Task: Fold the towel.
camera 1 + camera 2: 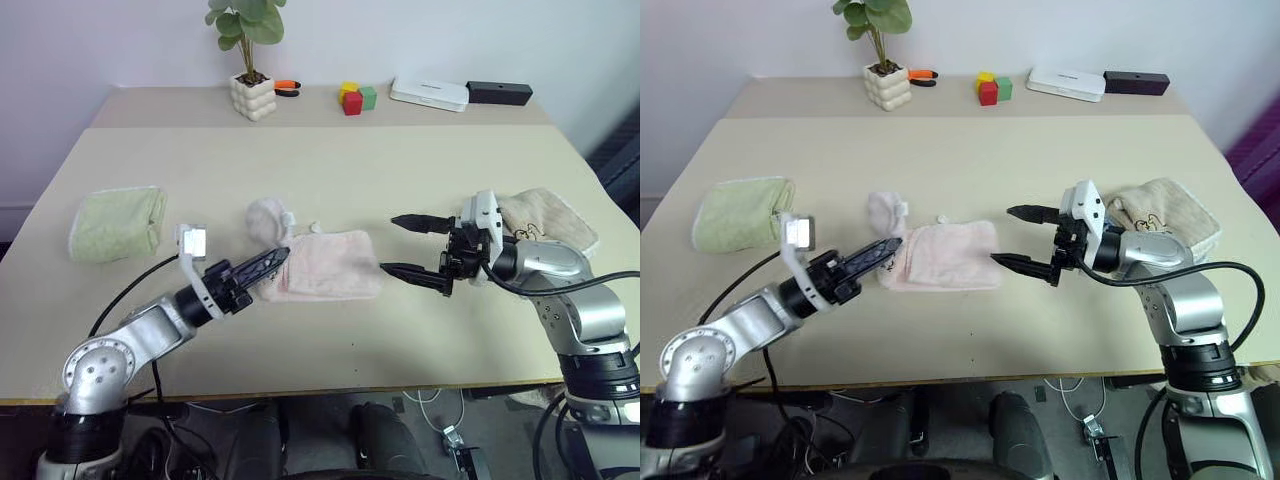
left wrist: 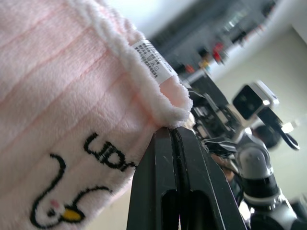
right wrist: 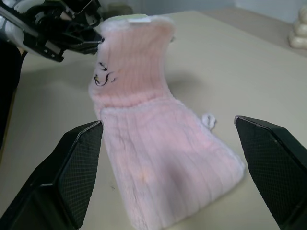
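The pale pink towel lies in the middle of the table, and its left end is lifted off the surface. My left gripper is shut on a corner of that raised end. In the left wrist view the whitish edging and a label sit right at the closed fingertips. My right gripper hovers open just off the towel's right edge, touching nothing. In the right wrist view its two fingers frame the towel, with the dark embroidered mark on the raised part.
A light green folded towel lies at the left. A beige towel lies behind my right arm. Along the far edge stand a potted plant, coloured blocks, a white box and a black box.
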